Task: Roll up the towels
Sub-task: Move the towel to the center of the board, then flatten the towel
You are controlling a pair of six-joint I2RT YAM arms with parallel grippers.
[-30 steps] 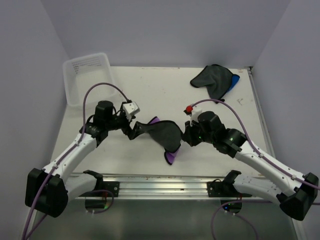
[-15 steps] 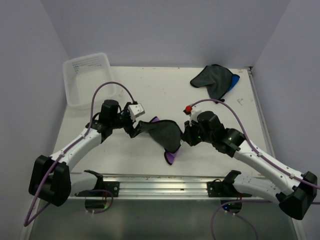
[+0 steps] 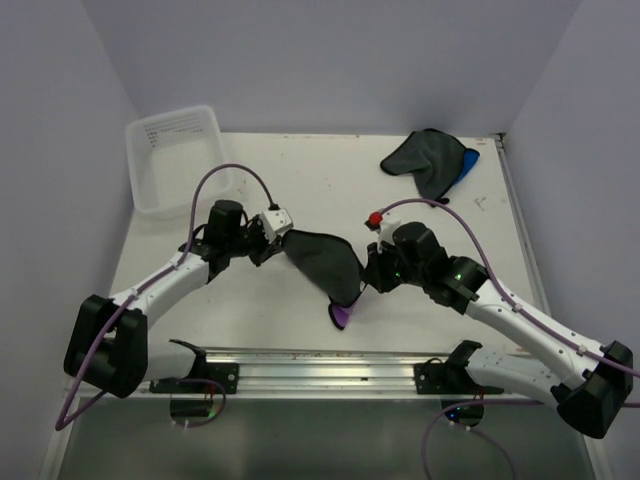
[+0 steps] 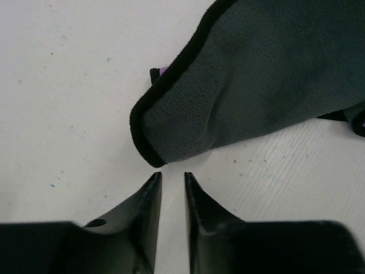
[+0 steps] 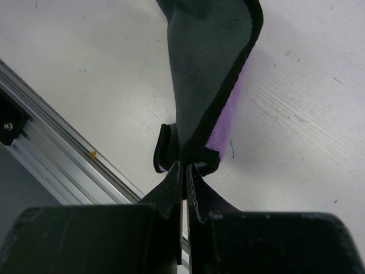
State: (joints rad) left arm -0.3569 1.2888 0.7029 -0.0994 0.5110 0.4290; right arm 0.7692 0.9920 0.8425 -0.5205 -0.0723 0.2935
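— Pale lilac walls close in a white tabletop (image 3: 300, 170), with a clear plastic tub (image 3: 175, 160) at its far left corner. Where are the towels?

— One dark grey soft cloth with a black hem (image 3: 322, 260) lies mid-table between the two arms. Purple fabric (image 3: 343, 316) peeks out under its near end. I cannot tell whether that is its reverse side or a second cloth beneath.

— And the others?

— A crumpled heap of dark grey cloth (image 3: 422, 158) sits near the far right corner, well apart. A bright blue cloth (image 3: 468, 163) is mostly buried under it, and only a sliver shows.

— What has the right gripper (image 5: 183, 168) got?

— It is clenched on the mid-table cloth's right edge, with hem and purple layer pinched together. From above, the arm's own body hides the pinch.

— The left gripper (image 4: 170, 176)?

— Its fingers stand close together with a narrow slit between them. Bare table shows through and nothing is grasped. The cloth's folded left end lies just beyond the tips, not touching them.

— Anything cut off?

— Both wrist views crop the cloth. The silver metal rail (image 5: 51, 114) along the table's near edge shows only in part.
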